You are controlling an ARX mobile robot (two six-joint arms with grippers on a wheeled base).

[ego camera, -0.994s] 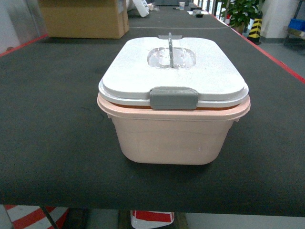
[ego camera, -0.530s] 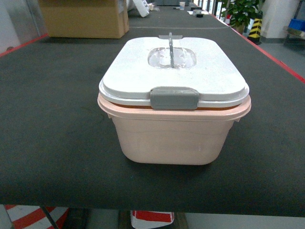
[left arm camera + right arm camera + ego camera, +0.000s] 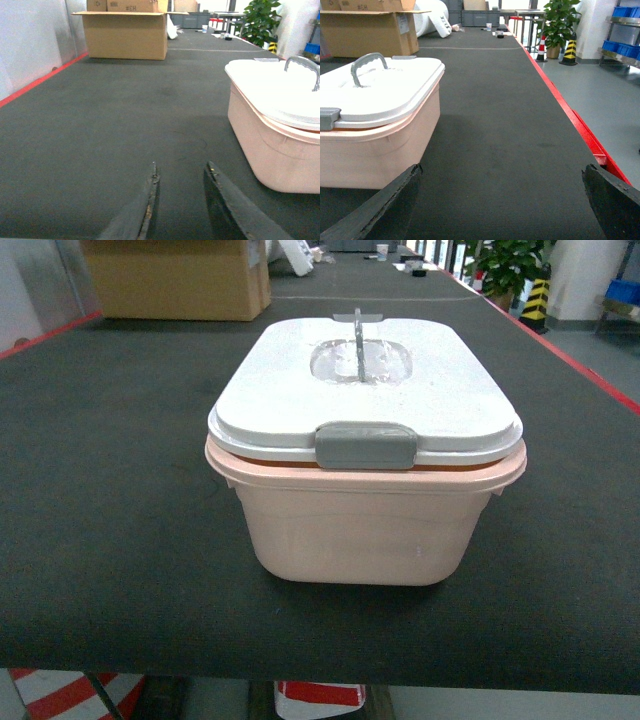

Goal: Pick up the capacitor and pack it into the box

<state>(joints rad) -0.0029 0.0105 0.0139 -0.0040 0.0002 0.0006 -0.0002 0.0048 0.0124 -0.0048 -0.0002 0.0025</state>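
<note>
The dark felt tabletop (image 3: pixel 110 540) runs long, a cardboard carton (image 3: pixel 175 280) at its far end. Our pink box (image 3: pixel 360 530) sits at the middle, its white lid (image 3: pixel 365 390) on and its grey clasp (image 3: pixel 366 446) down. Our left hand (image 3: pixel 180 192) rests low, slightly parted and empty; our right hand (image 3: pixel 502 200) is spread wide, empty. We see no capacitor, so we judge that opening the lid comes first.

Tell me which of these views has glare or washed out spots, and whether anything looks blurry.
Left wrist view: the white lid is blown out, nearly featureless, and the near left fingers are soft. Head view: evenly lit, with only mild sheen on the lid's clear recess and a soft shadow under the box. Right wrist view: sharp overall, though the right fingers are dark at the bottom corners.
</note>
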